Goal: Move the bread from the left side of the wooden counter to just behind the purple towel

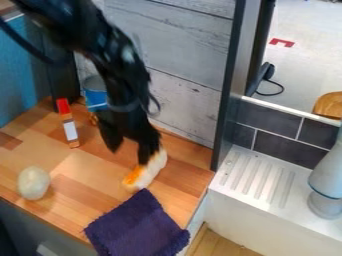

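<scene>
The black gripper [128, 151] hangs over the wooden counter, open, its two fingers well apart. Beside and partly behind its right fingertip lies a white and orange object [145, 172]; whether they touch I cannot tell. In front of that object, a dark purple cloth [137, 226] is spread over the counter's front edge. A pale rounded object [33, 183] rests at the left front. Further back on the left is a slim box [70, 130] with a red end. A blue and grey can [95, 93] stands behind the gripper, partly hidden by the arm.
A grey wood-plank wall [184, 62] backs the counter [87, 167]. To the right, a dark upright post [229, 85] stands before a lower white ridged drainboard [257, 181], with a grey faucet-like piece [327, 172] at the right edge. A blue panel [20, 75] bounds the left.
</scene>
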You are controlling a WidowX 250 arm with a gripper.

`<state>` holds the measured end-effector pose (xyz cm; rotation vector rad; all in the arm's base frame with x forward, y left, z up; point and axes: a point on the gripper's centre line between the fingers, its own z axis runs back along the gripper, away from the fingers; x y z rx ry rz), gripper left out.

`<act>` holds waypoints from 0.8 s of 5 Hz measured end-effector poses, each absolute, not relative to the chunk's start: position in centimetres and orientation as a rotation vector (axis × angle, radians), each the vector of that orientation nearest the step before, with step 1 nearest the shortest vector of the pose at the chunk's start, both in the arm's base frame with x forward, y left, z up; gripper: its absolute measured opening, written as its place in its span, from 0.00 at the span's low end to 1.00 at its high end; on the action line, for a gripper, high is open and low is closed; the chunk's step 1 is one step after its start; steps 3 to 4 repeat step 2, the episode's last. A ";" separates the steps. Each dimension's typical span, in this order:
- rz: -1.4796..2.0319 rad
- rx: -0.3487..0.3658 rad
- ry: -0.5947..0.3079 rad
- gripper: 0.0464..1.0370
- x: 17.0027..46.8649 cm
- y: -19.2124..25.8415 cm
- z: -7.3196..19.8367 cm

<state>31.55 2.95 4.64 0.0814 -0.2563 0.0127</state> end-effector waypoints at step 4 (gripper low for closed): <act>0.357 0.089 -0.195 0.96 23.4 11.6 13.0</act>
